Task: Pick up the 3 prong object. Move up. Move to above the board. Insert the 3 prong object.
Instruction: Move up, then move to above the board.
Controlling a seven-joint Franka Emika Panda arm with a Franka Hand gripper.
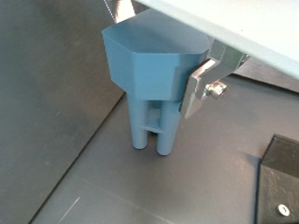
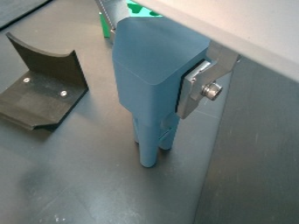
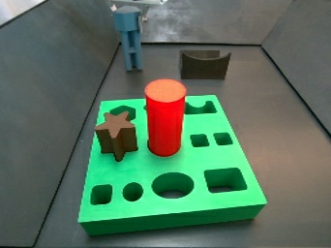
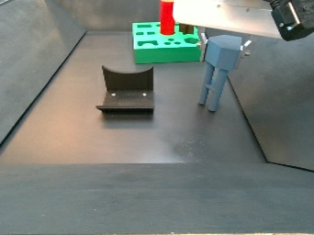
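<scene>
3 prong object (image 1: pixel 149 80) upright in the gripper (image 1: pixel 176 83), off the board (image 3: pixel 207 189)

Both wrist views close, looking down past the gripper (image 1: pixel 176 74) at grey floor, side views from opposite ends, sharing the board (image 3: pixel 226 199), the fixture (image 4: pixel 125 92).

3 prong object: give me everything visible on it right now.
The 3 prong object is matte blue-grey, plastic-looking: a blocky faceted head on long thin parallel prongs. It stands upright, prong tips at the dark floor, apart from the board and the fixture. The gripper is at its head; a silver finger lies against one side.
</scene>
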